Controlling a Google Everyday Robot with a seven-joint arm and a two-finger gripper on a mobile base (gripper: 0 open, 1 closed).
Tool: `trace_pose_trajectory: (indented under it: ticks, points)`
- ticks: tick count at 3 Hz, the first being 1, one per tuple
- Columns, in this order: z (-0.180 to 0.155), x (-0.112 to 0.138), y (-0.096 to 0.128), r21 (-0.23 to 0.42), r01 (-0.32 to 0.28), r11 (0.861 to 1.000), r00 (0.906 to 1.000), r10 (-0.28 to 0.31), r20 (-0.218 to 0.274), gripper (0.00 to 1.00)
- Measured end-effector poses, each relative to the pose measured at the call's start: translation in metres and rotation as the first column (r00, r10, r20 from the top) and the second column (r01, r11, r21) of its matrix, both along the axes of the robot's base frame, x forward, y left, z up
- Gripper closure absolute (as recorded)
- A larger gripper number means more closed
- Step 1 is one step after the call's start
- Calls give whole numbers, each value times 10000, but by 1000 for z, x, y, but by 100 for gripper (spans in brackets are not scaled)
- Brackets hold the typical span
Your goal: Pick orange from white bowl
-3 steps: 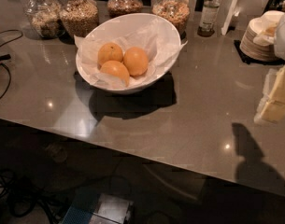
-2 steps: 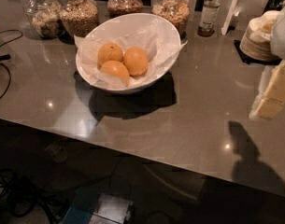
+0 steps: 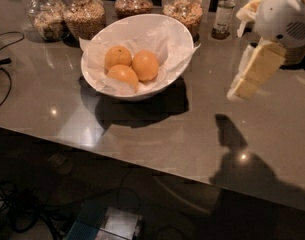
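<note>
Grey countertop point(image 3: 157, 134) carries the white bowl point(image 3: 169, 31) at nine o'clock from my gripper point(image 3: 252, 79), well apart. Three oranges lie inside. My gripper is spread; I'd best descend from above, centred.

Cream blocky gripper point(image 3: 240, 90) at right edge, below rounded white vented housing point(image 3: 284, 14)

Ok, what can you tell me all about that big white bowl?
The white bowl is big, round and shiny, with a slanted rim, higher at the back. Crumpled white paper lines it, and three oranges sit inside, touching. It stands on the grey counter before the glass jars, casting a dark shadow. The claw hangs at the picture's right, not touching it.
</note>
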State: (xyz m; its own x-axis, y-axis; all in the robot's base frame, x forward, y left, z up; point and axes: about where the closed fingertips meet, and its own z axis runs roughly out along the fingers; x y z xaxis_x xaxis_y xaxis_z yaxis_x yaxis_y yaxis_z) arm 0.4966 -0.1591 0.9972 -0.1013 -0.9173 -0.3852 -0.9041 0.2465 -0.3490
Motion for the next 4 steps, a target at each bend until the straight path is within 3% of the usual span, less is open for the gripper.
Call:
trace_pose_trajectory:
  ticks: [2,3,4]
  points:
    - [29,51,68,285,-1216,9922,9911,1198,581,0]
    - [40,73,111,-46,-2014,9795,9767,2011,742,0]
    - [45,89,149,-812,-2845,9552,9532,2908,822,0]
